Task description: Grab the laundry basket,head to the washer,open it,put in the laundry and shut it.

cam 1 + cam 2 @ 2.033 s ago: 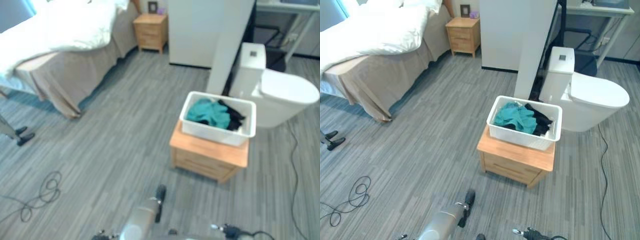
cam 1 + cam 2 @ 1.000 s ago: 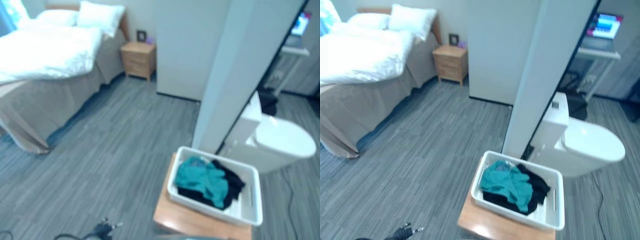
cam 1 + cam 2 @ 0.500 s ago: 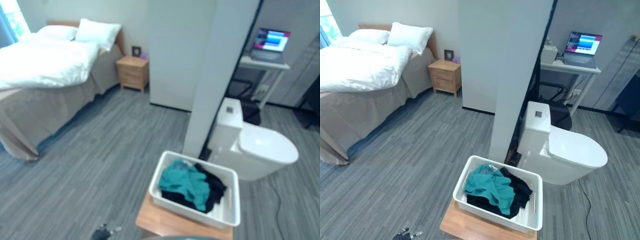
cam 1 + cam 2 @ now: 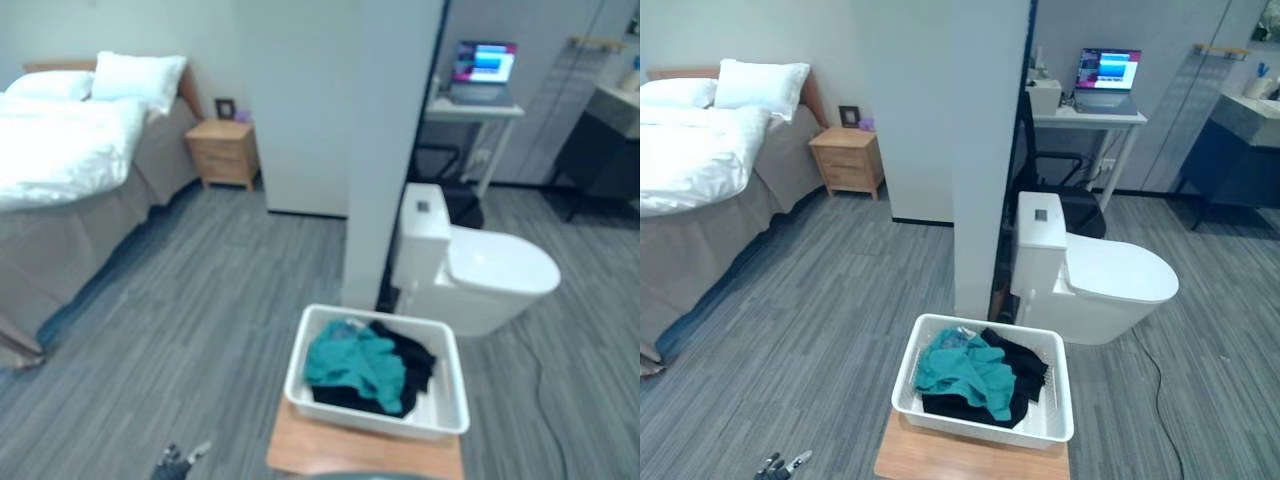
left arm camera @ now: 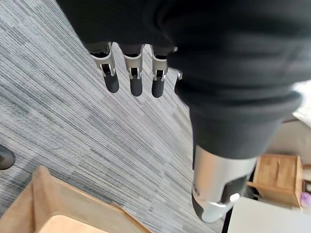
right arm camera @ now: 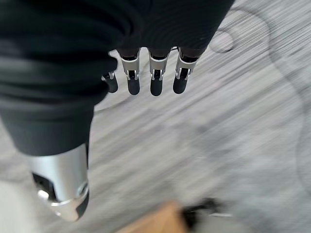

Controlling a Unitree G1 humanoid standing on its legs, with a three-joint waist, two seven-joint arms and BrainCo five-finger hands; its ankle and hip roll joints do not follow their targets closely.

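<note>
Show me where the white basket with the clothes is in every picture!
Left eye view: the basket sits bottom middle, on a wooden stand.
Right eye view: the basket is bottom middle too, a bit more to the left.
Left wrist view: the left hand hangs over grey floor.
Right wrist view: the right hand hangs over grey floor.
Shared landmark in both eye views: the white toilet just behind the basket.
</note>
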